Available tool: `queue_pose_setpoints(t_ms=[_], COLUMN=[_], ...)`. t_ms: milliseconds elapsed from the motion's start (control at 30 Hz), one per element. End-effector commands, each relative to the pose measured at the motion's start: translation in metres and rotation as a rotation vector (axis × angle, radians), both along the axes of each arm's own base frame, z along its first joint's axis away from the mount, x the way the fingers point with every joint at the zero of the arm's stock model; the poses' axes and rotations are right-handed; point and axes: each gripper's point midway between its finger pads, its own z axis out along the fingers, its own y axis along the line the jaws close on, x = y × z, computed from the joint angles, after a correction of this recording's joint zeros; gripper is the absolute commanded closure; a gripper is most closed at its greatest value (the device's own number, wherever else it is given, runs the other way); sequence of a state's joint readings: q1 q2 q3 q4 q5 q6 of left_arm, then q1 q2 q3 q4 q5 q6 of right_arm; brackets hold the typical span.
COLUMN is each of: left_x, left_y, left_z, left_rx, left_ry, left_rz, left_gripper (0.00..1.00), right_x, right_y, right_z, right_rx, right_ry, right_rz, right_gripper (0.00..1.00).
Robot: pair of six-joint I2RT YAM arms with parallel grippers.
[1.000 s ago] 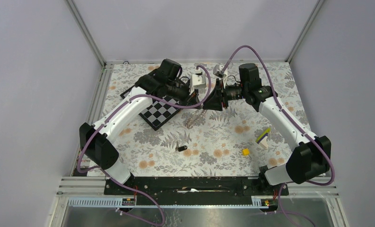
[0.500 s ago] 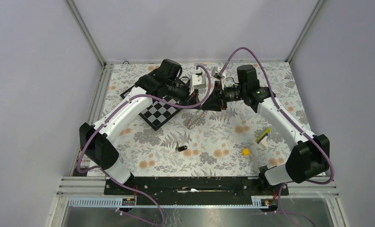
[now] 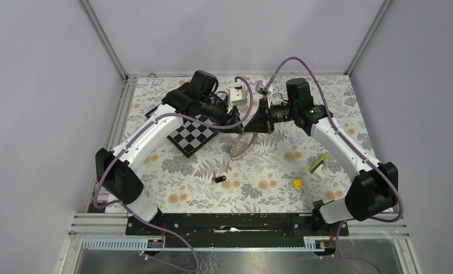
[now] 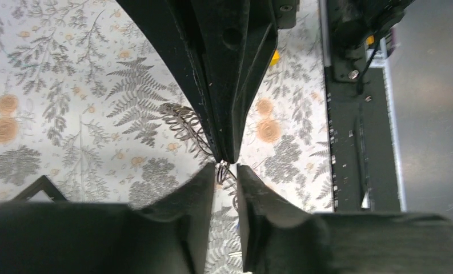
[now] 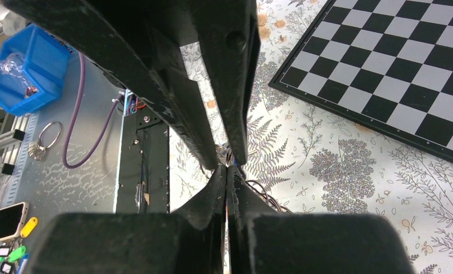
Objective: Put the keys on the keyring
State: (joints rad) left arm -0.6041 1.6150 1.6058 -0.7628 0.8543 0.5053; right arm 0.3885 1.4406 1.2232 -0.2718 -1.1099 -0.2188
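Observation:
My two grippers meet tip to tip above the middle of the table. My right gripper (image 3: 248,126) (image 5: 227,168) is shut on the wire of the grey keyring (image 3: 241,145), whose coil hangs below it (image 4: 181,123). My left gripper (image 3: 235,119) (image 4: 226,169) faces it with its fingers a narrow gap apart. A small blue piece, seemingly the blue key (image 5: 230,154), shows at the left edge of the coil, below the grippers. The black key (image 3: 217,179) lies alone on the cloth nearer the front.
A black-and-white chessboard (image 3: 192,136) lies left of the grippers, under the left arm. A yellow cube (image 3: 296,183) and a purple-and-lime stick (image 3: 317,164) lie at the right. Beyond the table's front rail are a blue bin (image 5: 18,71) and cables.
The keyring still hangs under the grippers and now looks like a wider loop. Both grippers are still about where they were and stay together.

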Motion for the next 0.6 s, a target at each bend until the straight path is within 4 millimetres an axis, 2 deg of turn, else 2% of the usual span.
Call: queue_pose_setpoints(t_ms=[0,100,233,433,567], left_x=[0.002,0.005,0.003,0.008,0.005], left_y=[0.004,0.014,0.016,0.011,0.008], left_z=[0.037,0.049,0.054,0.054,0.058], left_rx=[-0.134,-0.187,-0.217,-0.260,-0.304], left_ry=[-0.021,0.014,0.038,0.053,0.063], left_rz=[-0.053,-0.062,-0.086,-0.073,-0.076], left_gripper=[0.66,0.55,0.50,0.55,0.63], right_x=[0.001,0.001,-0.001,-0.003,-0.004], right_y=[0.005,0.005,0.006,0.007,0.007], right_z=[0.027,0.041,0.052,0.061,0.063], right_rx=[0.048,0.071,0.090,0.108,0.120], right_ry=[-0.050,-0.054,-0.063,-0.065,-0.051], right_rz=[0.019,0.030,0.043,0.059,0.060], right_gripper=[1.00,1.00,1.00,1.00,1.00])
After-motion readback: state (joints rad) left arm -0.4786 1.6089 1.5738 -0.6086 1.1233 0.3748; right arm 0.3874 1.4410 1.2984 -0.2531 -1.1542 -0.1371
